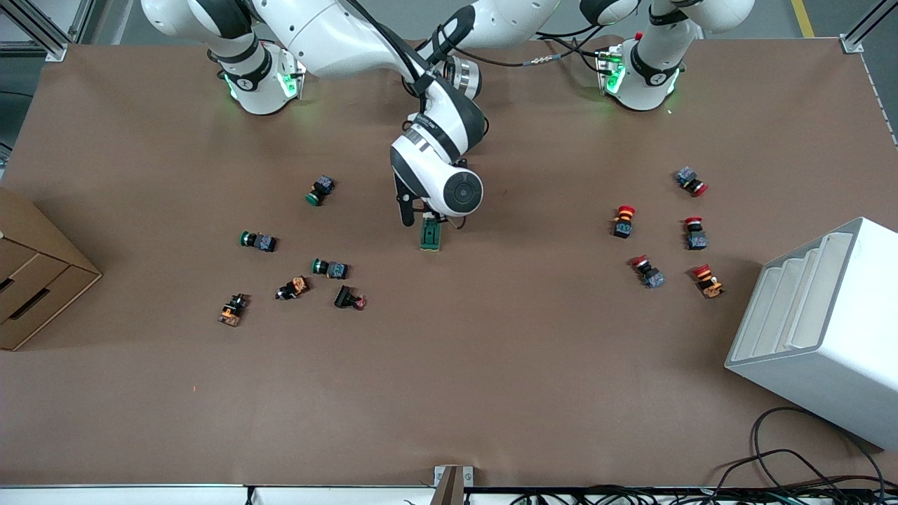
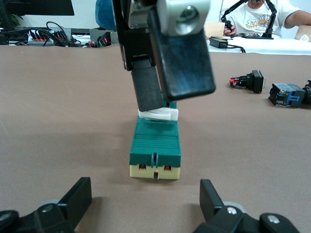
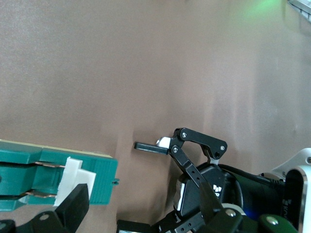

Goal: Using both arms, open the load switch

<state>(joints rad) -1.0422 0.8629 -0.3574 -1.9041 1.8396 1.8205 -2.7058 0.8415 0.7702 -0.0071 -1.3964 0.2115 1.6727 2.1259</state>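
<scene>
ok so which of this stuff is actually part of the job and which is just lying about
In the job: load switch; right gripper at its white lever; left gripper by its cream end, jaws open on both.
Lying about: green push buttons; red push buttons; cardboard box; white rack.

You see the load switch [image 2: 155,148] lying on the brown table [image 2: 58,121], its cream terminal end facing the left gripper [image 2: 146,206], whose fingers stand spread apart. The right gripper [image 2: 158,104] presses on the white lever [image 2: 160,115]. Two push buttons [image 2: 272,87] lie nearby.

One load switch [image 1: 431,235], two arms [image 1: 337,35], eleven push buttons [image 1: 321,190]
</scene>
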